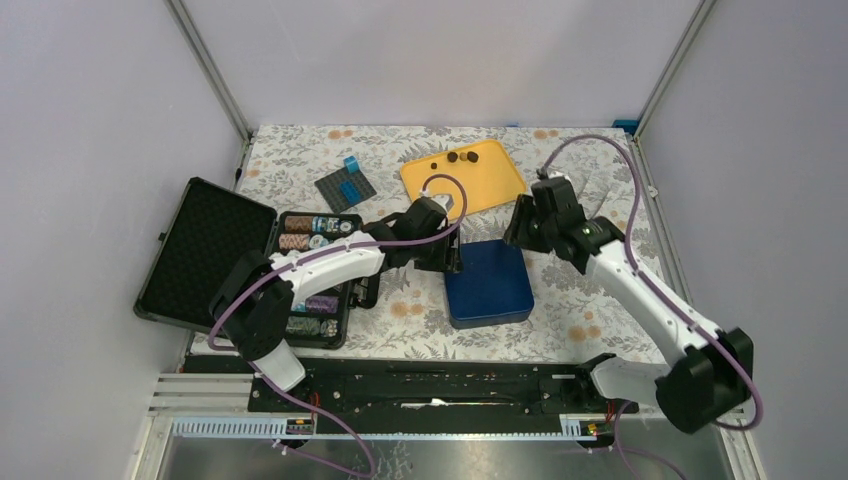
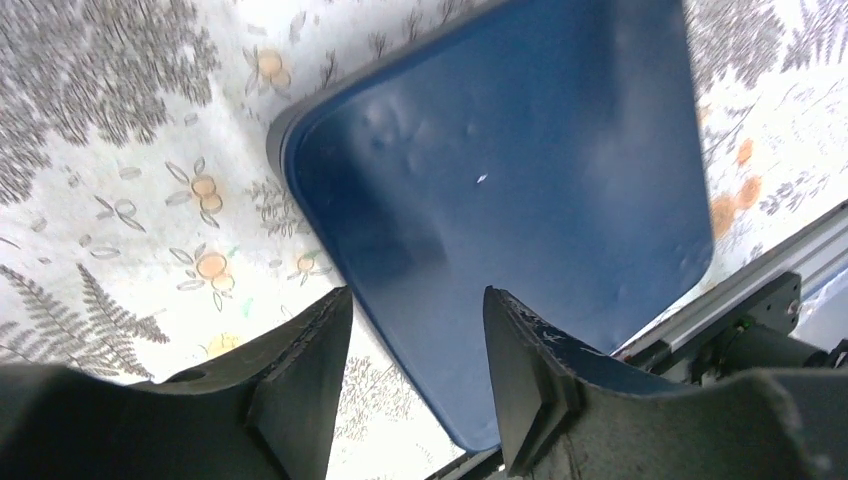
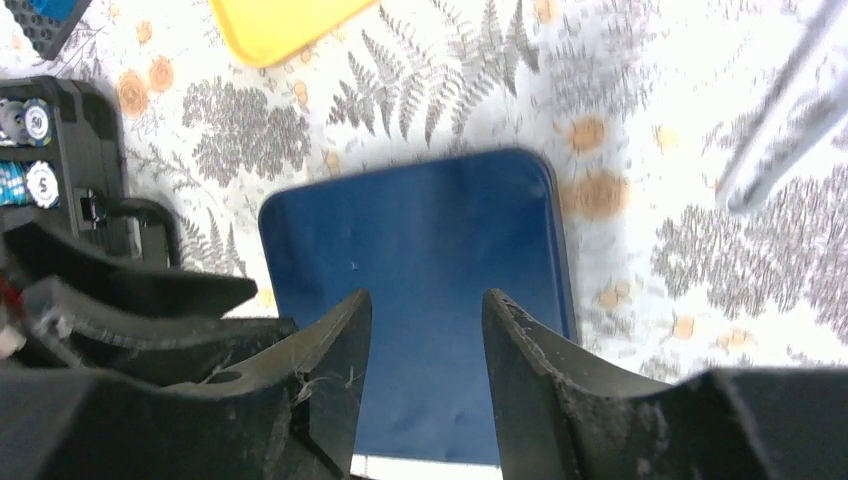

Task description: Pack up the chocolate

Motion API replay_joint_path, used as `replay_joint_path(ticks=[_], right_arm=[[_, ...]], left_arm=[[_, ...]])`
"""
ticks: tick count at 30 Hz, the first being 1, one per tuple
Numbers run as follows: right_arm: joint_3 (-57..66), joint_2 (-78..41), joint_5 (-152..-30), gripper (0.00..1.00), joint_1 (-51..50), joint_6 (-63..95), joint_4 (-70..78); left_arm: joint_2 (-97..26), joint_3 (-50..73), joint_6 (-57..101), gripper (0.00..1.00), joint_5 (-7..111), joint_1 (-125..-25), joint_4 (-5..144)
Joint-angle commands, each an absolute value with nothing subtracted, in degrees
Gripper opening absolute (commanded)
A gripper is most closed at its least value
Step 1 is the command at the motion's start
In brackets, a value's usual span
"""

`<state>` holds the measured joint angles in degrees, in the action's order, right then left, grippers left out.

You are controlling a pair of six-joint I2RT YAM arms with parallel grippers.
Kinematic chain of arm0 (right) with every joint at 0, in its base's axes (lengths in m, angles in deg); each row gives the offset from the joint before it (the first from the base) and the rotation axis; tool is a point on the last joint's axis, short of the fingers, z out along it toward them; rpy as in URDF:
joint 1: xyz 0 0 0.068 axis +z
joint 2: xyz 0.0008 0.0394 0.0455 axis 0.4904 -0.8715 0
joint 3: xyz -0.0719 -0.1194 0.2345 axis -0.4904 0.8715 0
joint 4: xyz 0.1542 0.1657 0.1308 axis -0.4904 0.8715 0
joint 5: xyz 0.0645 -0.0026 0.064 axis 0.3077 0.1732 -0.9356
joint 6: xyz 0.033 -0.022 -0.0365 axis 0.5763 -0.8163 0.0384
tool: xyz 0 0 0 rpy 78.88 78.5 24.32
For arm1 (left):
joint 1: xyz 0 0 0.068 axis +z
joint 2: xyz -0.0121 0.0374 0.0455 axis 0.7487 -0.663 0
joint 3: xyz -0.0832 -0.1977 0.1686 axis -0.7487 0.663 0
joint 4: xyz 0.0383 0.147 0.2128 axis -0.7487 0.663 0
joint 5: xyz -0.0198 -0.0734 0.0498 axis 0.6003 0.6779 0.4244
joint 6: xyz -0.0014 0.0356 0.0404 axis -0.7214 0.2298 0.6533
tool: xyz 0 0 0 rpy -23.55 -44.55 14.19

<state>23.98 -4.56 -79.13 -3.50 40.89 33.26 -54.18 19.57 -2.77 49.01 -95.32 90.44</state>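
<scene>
A few small dark brown chocolate pieces (image 1: 460, 157) are seen on the flat yellow plastic tray (image 1: 500, 186) at the far side of the floral-clothed tabletop (image 1: 580, 322). A closed dark blue rounded-square box (image 1: 488, 285) is placed nearer; its contents cannot be seen. Striped round poker chips (image 1: 305, 232) are held in rows in the open black hard case (image 1: 205, 250), and "50" can be read on one chip (image 3: 37, 118). The left pincer (image 2: 415, 300) and the right pincer (image 3: 425, 300) are both held partly apart over the blue box, with nothing gripped.
</scene>
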Motion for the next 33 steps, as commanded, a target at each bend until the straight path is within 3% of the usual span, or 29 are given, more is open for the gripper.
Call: replay_joint_path(ticks=[1,6,14,19,27,33], right_arm=[[16.4,-13.7,-76.3,0.52,-3.7,34.1,30.8],[15.2,-22.2,-79.4,0.47,-6.8,31.4,26.7],[20.3,-33.0,-87.4,0.19,-11.5,32.0,24.1],[19.4,-25.5,-86.1,0.18,-11.5,32.3,25.0],[15.0,-11.0,-80.6,0.2,-11.3,31.3,30.3],[18.8,-9.9,-79.6,0.23,-6.9,32.4,32.4]], left_arm=[[-53.0,13.0,-1.8,0.54,44.1,-95.1,88.8],[-57.9,10.4,-4.4,0.51,40.6,-93.8,89.1],[-65.4,10.9,-4.7,0.48,46.6,-91.0,87.1],[-67.4,7.7,-2.1,0.48,46.0,-91.0,91.7],[-57.5,7.0,-2.0,0.5,42.7,-91.1,93.0],[-51.3,9.5,-3.0,0.5,42.0,-91.1,92.2]])
